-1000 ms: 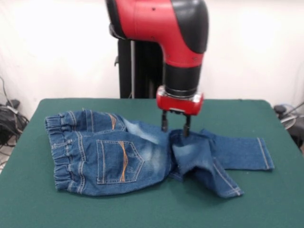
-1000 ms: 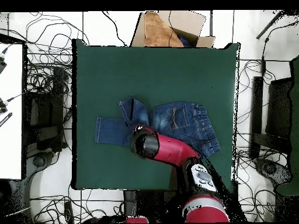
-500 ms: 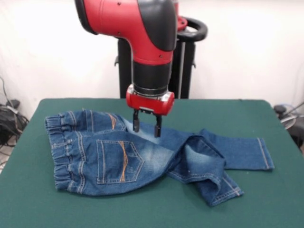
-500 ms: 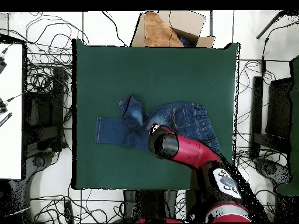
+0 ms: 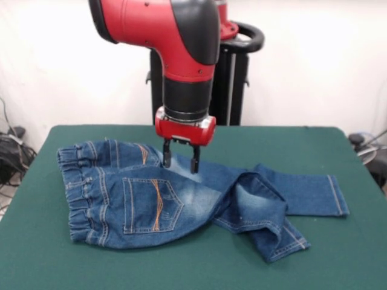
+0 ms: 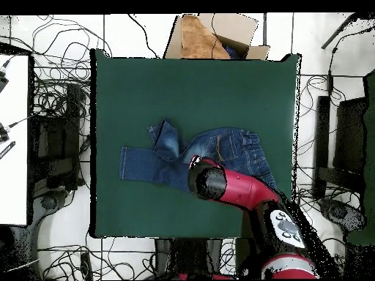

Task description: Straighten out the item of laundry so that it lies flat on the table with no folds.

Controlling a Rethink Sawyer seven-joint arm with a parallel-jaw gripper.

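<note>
Jeans (image 5: 181, 196) on tabletop (image 5: 181, 266), long axis sideways; hand (image 5: 179, 160) parted, empty, over seat; folded leg (image 5: 266, 223) lies toward right of front view.

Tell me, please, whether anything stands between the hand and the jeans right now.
Nothing visible does. The open hand hangs directly over the jeans, near the seat, with only air beneath it, and the table around them is bare.
</note>
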